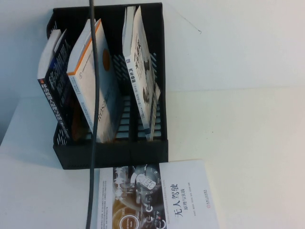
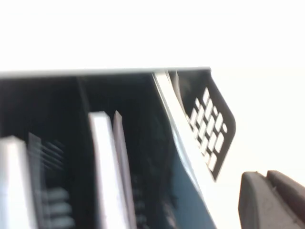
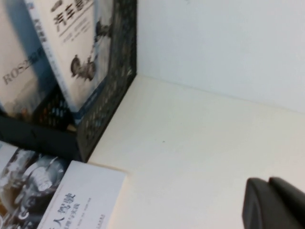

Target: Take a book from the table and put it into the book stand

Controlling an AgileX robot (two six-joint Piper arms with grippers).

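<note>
The book (image 1: 143,71), white with black title and grey car-part pictures, stands leaning in the right compartment of the black book stand (image 1: 114,152). It also shows in the right wrist view (image 3: 76,47). The stand sits on the white table (image 1: 248,143). Neither gripper shows in the high view. My left gripper (image 2: 267,191) is shut and empty, high above the table, away from the stand. My right gripper (image 3: 268,200) is shut and empty over bare table, to the right of the stand (image 3: 109,95).
A dark book (image 1: 55,81) fills the left compartment and a cream book with orange edge (image 1: 93,81) the middle one. A white-and-dark book with an orange circle (image 1: 157,198) lies flat before the stand. A black cable (image 1: 94,119) hangs across the high view.
</note>
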